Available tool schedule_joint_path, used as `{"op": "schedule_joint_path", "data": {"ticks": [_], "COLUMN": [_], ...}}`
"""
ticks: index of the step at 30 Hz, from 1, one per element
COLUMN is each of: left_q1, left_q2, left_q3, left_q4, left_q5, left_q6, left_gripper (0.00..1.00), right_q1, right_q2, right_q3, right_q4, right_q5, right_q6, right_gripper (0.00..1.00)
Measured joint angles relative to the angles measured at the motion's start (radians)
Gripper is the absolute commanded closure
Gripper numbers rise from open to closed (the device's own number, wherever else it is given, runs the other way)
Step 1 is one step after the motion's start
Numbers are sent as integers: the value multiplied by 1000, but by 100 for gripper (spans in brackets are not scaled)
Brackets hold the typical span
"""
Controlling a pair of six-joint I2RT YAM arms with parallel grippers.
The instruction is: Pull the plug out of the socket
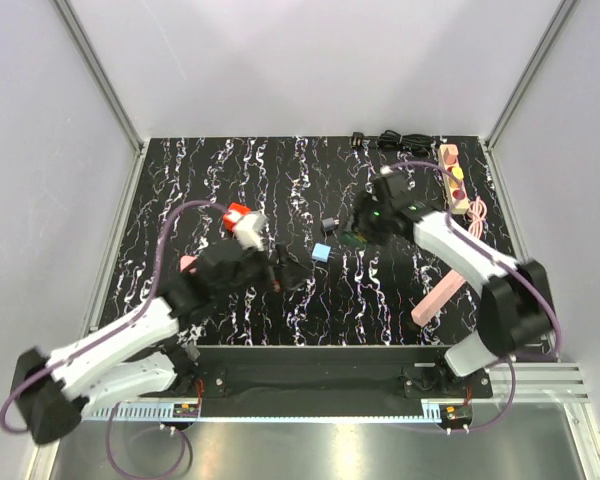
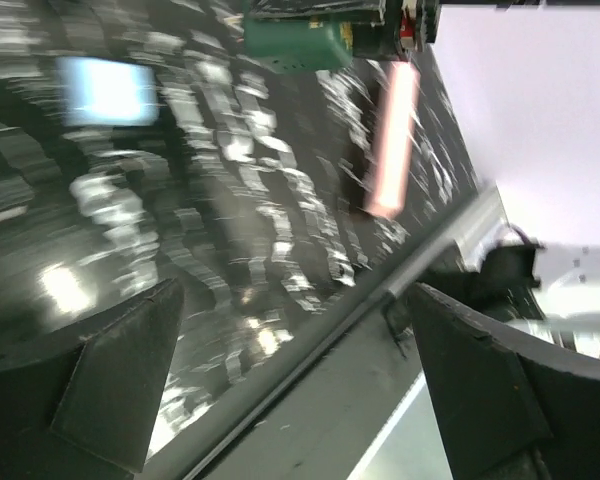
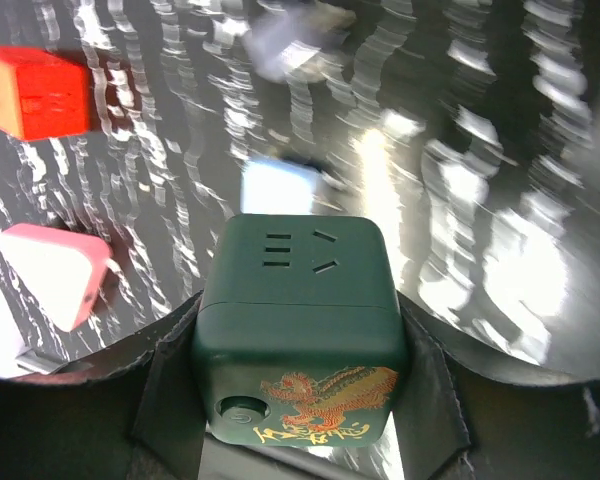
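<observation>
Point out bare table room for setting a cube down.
Bare: far left corner of the table, beyond the red block; near middle, between blue cube and pink bar. Crowded: far right, around the beige strip and black cables.

the table is black, streaked all over with white marbling. my right fingers are black, and the dark green cube between them has a gold and red dragon printed on its near face. the socket is that green cube, with dark outlet slots. the red block has nothing against it. the small cube is light blue, the flat bar pink, the cable black. my left fingers are black too.
</observation>
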Motion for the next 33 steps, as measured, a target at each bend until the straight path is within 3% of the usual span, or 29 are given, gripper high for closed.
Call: {"op": "schedule_joint_path", "data": {"ticks": [3,11,16,26,33], "left_q1": [56,59,60,60,60], "left_q2": [-192,-558,-618,-721,-779], "left_q3": [-60,-66,-62,-61,-83], "left_q4": [-102,-350,-490,-661,-684], "left_q5": [-50,-192,-219,-216,-200], "left_q6": [-17,-89,-125,-209,-286], "left_gripper": [1,1,1,1,1], "right_q1": [77,205,247,334,360], "right_q2": [161,448,532,626,622], "right_q3": [106,352,420,436,412], "right_q4": [87,191,205,211,237], "right_q5": [21,79,150,369,439], "right_q6": [2,-9,-29,-101,-121], "right_gripper": [100,94,84,78,36]}}
